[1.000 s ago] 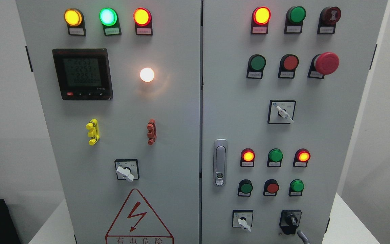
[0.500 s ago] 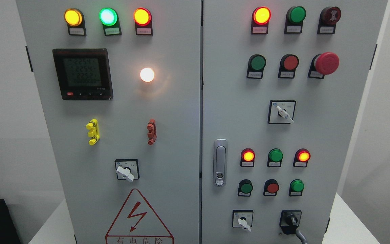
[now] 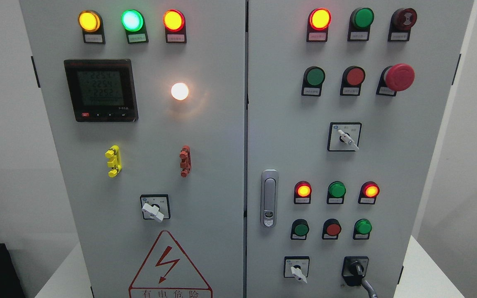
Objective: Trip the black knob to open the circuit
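Note:
The black knob (image 3: 356, 269) sits on a black square base at the bottom right of the right cabinet door (image 3: 288, 136). Its handle points roughly upward, leaning slightly. Only a thin grey tip of my right hand (image 3: 369, 288) shows, at the bottom edge. It rises from below and reaches the knob's lower right corner, and contact is unclear. The rest of the hand and its arm are hidden below the frame. My left hand is out of view.
A white selector switch (image 3: 297, 270) stands left of the knob. Above it are lit red lamps (image 3: 303, 190), green and red buttons (image 3: 333, 229), a door latch (image 3: 269, 198) and a red mushroom stop (image 3: 399, 77). The left door holds a meter (image 3: 100, 90) and another selector (image 3: 154, 210).
The grey tip of my right hand has risen from the bottom edge up to the knob's lower right corner. The lamps stay as they were.

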You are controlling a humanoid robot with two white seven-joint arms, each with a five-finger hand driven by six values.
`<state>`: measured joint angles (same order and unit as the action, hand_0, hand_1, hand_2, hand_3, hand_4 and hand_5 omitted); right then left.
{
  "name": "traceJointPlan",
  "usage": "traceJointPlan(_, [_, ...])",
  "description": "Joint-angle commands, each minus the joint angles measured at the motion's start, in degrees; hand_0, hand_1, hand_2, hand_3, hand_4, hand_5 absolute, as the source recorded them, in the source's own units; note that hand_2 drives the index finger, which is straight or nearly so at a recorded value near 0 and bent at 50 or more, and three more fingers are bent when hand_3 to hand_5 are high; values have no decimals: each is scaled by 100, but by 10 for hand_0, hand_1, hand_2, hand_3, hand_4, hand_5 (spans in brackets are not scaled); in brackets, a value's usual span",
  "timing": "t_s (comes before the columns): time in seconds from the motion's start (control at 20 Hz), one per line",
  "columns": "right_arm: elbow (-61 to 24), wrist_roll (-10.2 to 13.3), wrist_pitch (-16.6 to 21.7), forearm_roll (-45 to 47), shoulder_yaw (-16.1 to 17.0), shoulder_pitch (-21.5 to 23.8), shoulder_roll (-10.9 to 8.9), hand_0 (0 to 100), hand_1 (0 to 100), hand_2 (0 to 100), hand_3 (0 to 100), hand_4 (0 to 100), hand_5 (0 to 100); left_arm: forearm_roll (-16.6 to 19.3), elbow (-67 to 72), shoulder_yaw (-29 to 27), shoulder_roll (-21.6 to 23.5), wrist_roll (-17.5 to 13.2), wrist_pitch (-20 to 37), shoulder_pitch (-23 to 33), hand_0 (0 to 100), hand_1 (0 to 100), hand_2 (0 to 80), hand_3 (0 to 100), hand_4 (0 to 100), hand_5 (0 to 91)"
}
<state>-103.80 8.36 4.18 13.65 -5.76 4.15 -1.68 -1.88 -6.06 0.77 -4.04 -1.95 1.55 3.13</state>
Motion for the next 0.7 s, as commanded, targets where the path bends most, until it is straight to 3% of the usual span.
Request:
traceJointPlan(0.0, [-123, -2, -5, 15, -13, -64, -8, 0, 47, 25, 1000, 1000, 1000, -14, -1, -7, -9, 1, 12, -14, 120, 389, 0, 0, 0, 0])
traceJointPlan(0.65, [-123, -2, -67, 15, -153, -143, -8, 0, 47, 30, 1000, 1000, 1000, -14, -1, -7, 0, 1, 12, -14, 120, 389, 0, 0, 0, 0])
